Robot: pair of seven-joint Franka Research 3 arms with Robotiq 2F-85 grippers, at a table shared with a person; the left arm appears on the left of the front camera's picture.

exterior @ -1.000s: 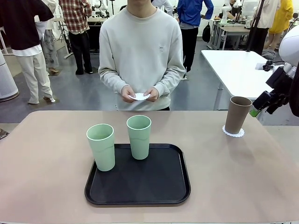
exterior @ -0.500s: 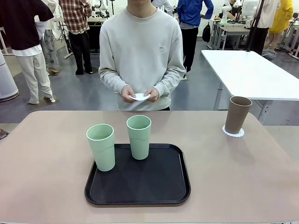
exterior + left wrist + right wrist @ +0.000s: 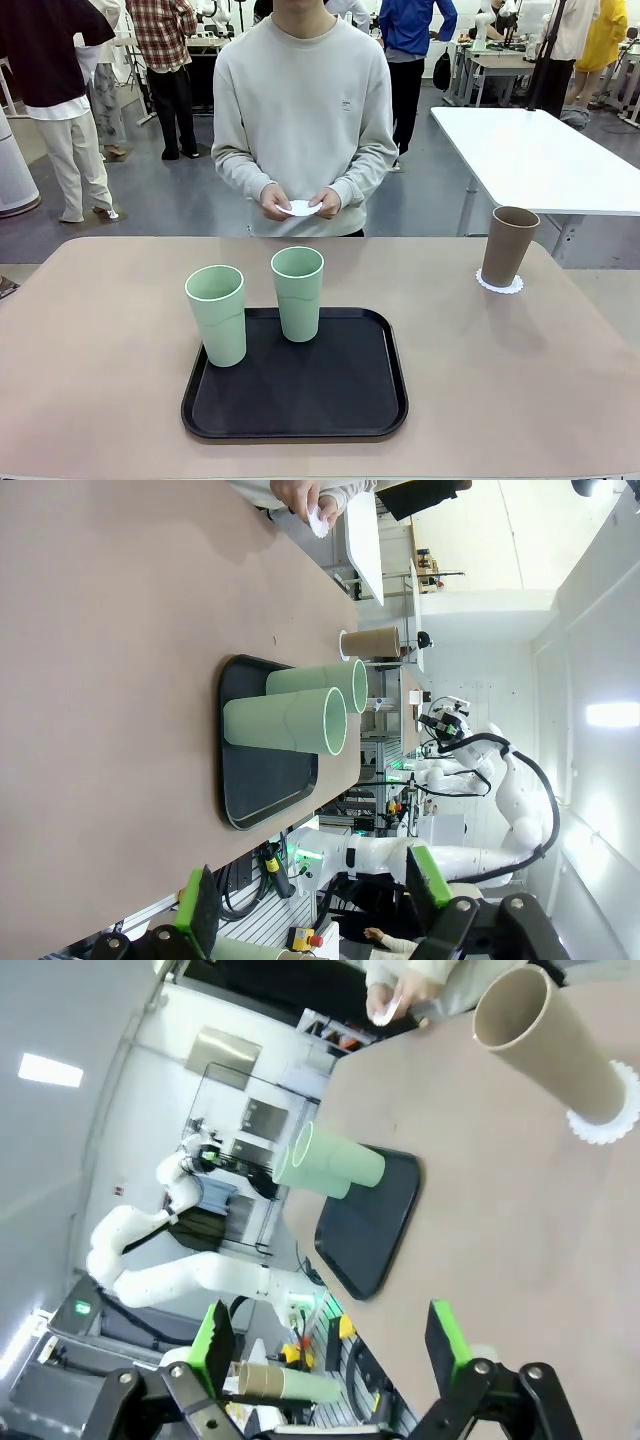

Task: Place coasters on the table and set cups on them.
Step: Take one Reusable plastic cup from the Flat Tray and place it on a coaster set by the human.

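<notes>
L gripper (image 3: 310, 895) & R gripper (image 3: 330, 1345) both wide open, empty. Near mint cup (image 3: 216, 318) on tray (image 3: 320, 390): prob light, stiff, tapered, so we'd pinch mid-wall. Coaster (image 3: 300, 207) w/ person (image 3: 300, 110): flimsy paper.

Black left gripper (image 3: 310, 895), green pads (image 3: 197, 912), right gripper (image 3: 330, 1338) alike, person's pale grey crew-neck sweatshirt (image 3: 300, 120), ribbed cuffs (image 3: 266, 188), small chest mark (image 3: 345, 104), perhaps a logo

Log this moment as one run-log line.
brown cup: on coaster, table | mint cups: on black tray | person's hands: holding second coaster | left fingers: open | right fingers: open
</notes>
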